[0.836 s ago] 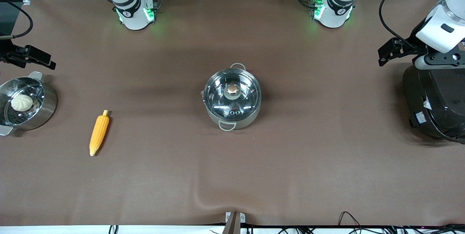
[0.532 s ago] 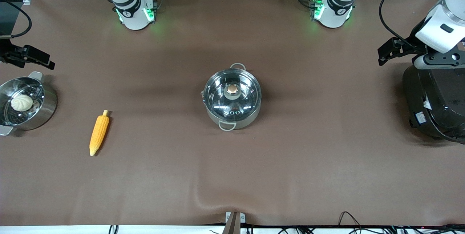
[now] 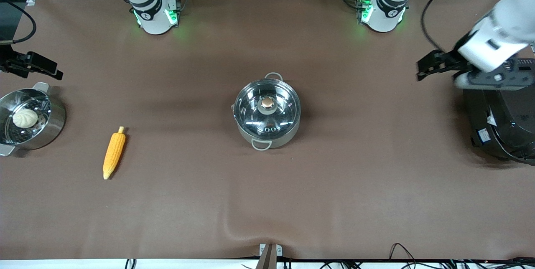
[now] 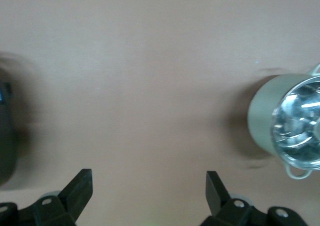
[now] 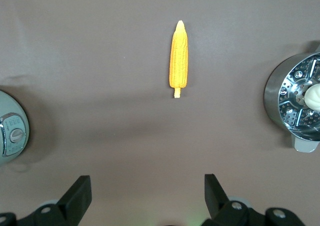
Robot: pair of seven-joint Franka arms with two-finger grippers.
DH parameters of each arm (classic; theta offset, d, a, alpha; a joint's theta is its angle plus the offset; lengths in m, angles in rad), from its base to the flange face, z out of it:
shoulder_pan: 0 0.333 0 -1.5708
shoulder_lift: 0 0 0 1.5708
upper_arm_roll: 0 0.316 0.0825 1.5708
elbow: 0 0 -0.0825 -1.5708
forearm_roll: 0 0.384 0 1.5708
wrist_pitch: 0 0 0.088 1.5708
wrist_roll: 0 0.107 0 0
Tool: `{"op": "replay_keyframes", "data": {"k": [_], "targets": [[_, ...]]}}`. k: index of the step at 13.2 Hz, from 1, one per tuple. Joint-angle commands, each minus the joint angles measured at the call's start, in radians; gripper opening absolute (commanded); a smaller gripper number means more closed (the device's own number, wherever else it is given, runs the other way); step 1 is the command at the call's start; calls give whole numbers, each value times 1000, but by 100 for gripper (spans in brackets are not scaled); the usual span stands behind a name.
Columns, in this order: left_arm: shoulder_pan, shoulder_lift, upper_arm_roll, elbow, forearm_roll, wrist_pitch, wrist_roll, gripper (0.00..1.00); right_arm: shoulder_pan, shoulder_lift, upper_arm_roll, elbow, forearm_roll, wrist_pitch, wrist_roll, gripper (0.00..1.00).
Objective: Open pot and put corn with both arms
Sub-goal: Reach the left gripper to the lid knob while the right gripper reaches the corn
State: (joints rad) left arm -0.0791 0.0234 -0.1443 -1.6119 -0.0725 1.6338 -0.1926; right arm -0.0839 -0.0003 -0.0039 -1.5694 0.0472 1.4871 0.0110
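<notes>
Pot (image 3: 267, 112) sits mid-bench, glass lid (image 3: 267, 107) on. Corn (image 3: 114, 153) lies flat on the bench toward the right arm's end, between pot and steamer pot (image 3: 29, 118), nearer the front camera than both. Left pincer (image 3: 430, 68) open, empty, up in the air just beside the black rice cooker (image 3: 501, 123). Right pincer (image 5: 147, 196) open, empty, over the bench just beside the steamer pot

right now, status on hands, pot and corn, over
Both hands open, empty: left hand up beside rice cooker, right hand up beside steamer. Pot lidded. Corn on table, nothing blocking.
</notes>
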Motion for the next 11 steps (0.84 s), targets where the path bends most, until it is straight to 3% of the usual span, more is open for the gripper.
{"op": "replay_keyframes", "data": {"k": [1, 5, 8, 11], "targets": [[-51, 65, -41, 33, -9, 59, -123, 100, 1, -1, -4, -3, 3, -1, 3, 100], [-193, 157, -41, 40, -9, 126, -345, 100, -5, 29, -4, -8, 3, 22, -3, 100], [-293, 275, -41, 140, 14, 158, -615, 100, 3, 112, -5, -9, 2, 28, -8, 100], [-395, 398, -37, 233, 34, 207, -837, 100, 1, 216, -4, -38, 5, 122, -8, 100]]}}
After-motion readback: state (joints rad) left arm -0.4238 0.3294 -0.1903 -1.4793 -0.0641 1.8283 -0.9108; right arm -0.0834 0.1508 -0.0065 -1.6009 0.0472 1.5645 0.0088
